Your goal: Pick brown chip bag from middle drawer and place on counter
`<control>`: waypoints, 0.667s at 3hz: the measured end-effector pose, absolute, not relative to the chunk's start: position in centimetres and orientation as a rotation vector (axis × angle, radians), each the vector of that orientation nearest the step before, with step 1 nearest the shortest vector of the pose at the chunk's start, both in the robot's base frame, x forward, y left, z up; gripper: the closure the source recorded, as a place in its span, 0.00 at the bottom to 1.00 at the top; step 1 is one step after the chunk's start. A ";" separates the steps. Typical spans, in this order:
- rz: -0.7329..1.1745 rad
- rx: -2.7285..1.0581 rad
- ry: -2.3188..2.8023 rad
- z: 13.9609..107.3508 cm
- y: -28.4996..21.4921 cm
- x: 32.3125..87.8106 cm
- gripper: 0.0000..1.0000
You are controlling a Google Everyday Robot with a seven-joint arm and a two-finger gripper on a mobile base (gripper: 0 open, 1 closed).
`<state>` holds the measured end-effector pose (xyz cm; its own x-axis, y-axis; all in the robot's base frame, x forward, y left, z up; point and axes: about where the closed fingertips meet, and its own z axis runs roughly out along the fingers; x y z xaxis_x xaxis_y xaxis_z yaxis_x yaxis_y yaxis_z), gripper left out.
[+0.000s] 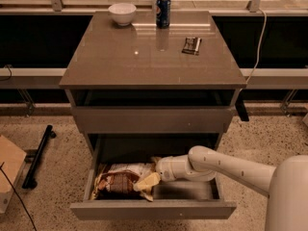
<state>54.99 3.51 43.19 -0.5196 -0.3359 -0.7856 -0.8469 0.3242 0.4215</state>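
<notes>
The brown chip bag (121, 181) lies flat in the left half of the open middle drawer (153, 209), its dark centre panel up and a cream-tan edge folded toward the right. My white arm reaches in from the lower right, and the gripper (155, 170) is at the bag's right end, down inside the drawer. One tan finger shows against the bag. The counter (144, 57) is the glossy grey-brown top above.
On the counter stand a white bowl (121, 13) at the back left, a blue can (163, 11) at the back middle and a small dark wrapper (192, 45) to the right. A closed drawer front (151, 119) overhangs the open drawer. A black bar (38, 155) lies on the floor at left.
</notes>
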 end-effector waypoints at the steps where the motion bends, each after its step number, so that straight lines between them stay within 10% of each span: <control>1: 1.171 -1.054 2.007 43.0 4.3 54.4 0.16; 2: 1.181 -1.062 2.001 43.1 4.6 53.7 0.39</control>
<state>53.69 4.59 43.14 -0.5161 -0.3407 -0.7859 -0.8526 0.2921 0.4333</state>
